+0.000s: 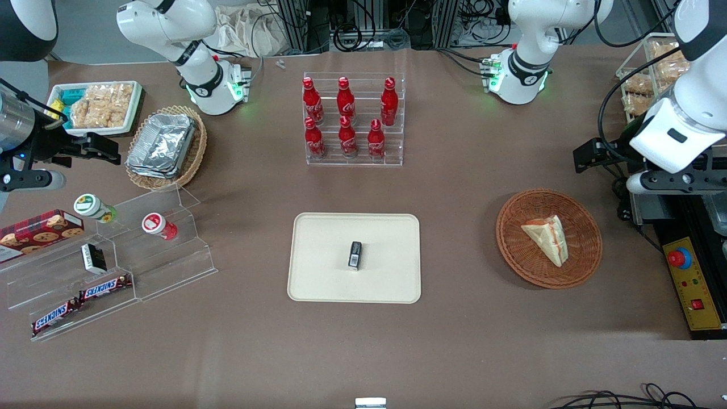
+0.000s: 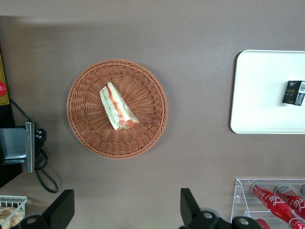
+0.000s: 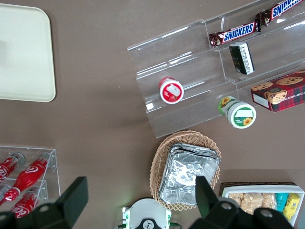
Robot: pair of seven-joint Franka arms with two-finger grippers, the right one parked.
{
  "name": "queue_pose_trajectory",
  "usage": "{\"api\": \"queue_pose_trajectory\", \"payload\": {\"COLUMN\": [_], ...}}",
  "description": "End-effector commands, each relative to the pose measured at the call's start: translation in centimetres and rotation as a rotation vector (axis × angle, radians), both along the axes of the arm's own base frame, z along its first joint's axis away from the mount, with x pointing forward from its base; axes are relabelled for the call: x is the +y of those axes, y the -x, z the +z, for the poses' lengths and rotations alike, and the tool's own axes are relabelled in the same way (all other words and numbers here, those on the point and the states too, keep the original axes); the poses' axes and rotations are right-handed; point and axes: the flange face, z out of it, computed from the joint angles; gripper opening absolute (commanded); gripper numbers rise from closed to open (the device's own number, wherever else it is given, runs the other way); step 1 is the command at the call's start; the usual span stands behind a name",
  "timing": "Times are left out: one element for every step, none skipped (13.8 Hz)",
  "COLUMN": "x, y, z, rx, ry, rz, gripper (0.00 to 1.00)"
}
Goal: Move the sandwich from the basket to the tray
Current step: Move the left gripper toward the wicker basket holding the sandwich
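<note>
In the front view, the gripper (image 1: 590,156) hangs high above the table at the working arm's end, farther from the camera than the basket (image 1: 585,258), and it holds nothing. The sandwich (image 1: 546,237) lies flat in the basket. The tray (image 1: 324,278) sits well apart from the basket, near the middle of the table, with a small black box (image 1: 355,255) on it. In the left wrist view, the gripper (image 2: 126,210) has its two fingers (image 2: 62,207) wide apart, with bare table under them. The sandwich (image 2: 117,107) lies in the middle of the basket (image 2: 86,124), away from the rim. I think the job is just starting. Next the gripper should go over the sandwich and come down around it. The table between basket and tray (image 2: 252,114) is bare, and the tray has lots of room beside the box (image 2: 295,92). In the right wrist view, only two corners of the tray (image 3: 24,57) show.
</note>
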Motion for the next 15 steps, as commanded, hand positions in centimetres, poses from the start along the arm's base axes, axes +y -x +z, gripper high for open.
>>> {"api": "queue_pose_trajectory", "payload": {"x": [0.3,0.2,0.3,0.4,0.7,1.1,1.5,1.5,2.0,3.1,3.6,4.1,4.5,4.6,4.7], "y": [0.5,0.4,0.3,0.2,0.1,0.2,0.1,0.0,-0.1,-0.2,-0.3,-0.4,-0.5,-0.2,0.2], "z": [0.6,0.7,0.5,0.2,-0.1,-0.8,-2.1,-3.0,-4.6,-6.5,-8.5,-10.6,-13.0,-15.4,-17.8], "rx": [0.012,0.009,0.011,0.015,0.020,0.035,0.050,0.062,0.077,0.081,0.073,0.074,0.078,0.070,0.058], "ry": [-0.028,-0.041,-0.046,-0.053,-0.058,-0.063,-0.068,-0.074,-0.079,-0.082,-0.081,-0.085,-0.089,-0.087,-0.083], "rz": [-0.011,-0.014,-0.012,-0.003,0.024,0.086,0.148,0.201,0.266,0.323,0.359,0.413,0.471,0.493,0.505], "gripper": [1.00,1.00,1.00,1.00,1.00,1.00,1.00,1.00,1.00,1.00,1.00,1.00,1.00,1.00,1.00]}}
